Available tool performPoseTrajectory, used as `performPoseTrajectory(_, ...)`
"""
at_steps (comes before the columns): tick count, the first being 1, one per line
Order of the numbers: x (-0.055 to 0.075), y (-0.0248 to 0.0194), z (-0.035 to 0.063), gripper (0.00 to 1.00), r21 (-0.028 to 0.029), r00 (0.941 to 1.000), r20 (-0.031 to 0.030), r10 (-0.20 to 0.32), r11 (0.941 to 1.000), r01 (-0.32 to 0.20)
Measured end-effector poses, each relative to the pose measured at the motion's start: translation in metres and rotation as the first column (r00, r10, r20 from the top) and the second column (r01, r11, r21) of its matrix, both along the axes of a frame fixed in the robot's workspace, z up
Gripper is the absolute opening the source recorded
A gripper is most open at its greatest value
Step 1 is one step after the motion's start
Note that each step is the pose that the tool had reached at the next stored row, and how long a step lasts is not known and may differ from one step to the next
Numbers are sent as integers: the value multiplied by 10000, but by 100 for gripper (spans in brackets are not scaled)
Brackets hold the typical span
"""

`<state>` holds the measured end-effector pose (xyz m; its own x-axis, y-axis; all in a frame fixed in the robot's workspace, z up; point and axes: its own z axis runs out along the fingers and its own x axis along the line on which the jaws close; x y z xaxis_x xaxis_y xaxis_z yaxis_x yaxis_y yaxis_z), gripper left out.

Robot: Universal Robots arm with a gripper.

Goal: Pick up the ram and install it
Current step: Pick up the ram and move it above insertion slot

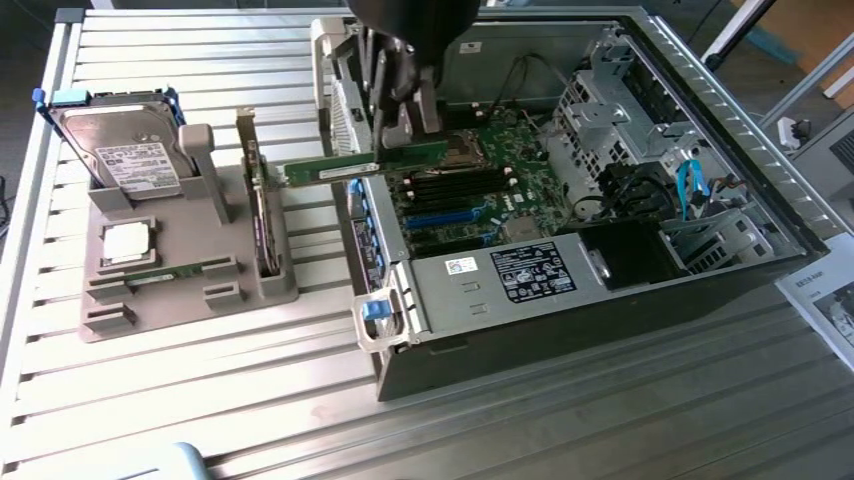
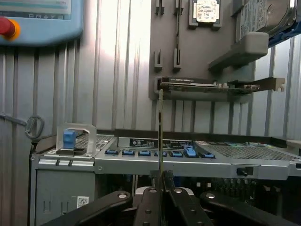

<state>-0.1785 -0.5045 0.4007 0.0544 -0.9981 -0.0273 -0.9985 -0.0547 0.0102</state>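
1. Gripper (image 1: 398, 132) (image 2: 161, 181): one, hanging fingers-down from the dark arm at the top edge of the exterior view. Its two fingers (image 2: 149, 202) were clamped onto the ram.
2. Ram (image 1: 350, 166) (image 2: 160, 127): one green stick with a white label strip whose print could not be read. It was held level and on edge, in the air over the wall of the computer case (image 1: 747, 130) nearest the grey holder (image 1: 174, 300). It lay between the expansion card (image 1: 260, 200) and the motherboard (image 1: 467, 190).
3. The grey holder carried one hard drive (image 1: 120, 155) standing upright, its white label too small to read. It also held the one expansion card on edge and one square silver chip (image 1: 130, 243) lying flat. A thin green strip (image 1: 180, 271) low in the holder was possibly a second memory stick.
4. The case lay open on the slatted metal table (image 1: 200, 400). One black label (image 1: 531, 272) and one white sticker (image 1: 461, 266) sat on the power-supply box, text illegible.
5. Pendant (image 2: 42, 21): one, with one red button (image 2: 7, 27).
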Motion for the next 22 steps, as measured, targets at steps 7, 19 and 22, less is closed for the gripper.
performPoseTrajectory(7, 413, 0, 0, 12, 0, 10000, -3, 0, 10000, 0)
performPoseTrajectory(19, 1270, 0, -1, 12, -1, 10000, -16, 0, 10000, 0)
performPoseTrajectory(22, 1421, 0, -2, 12, -1, 10000, -18, 0, 10000, 0)
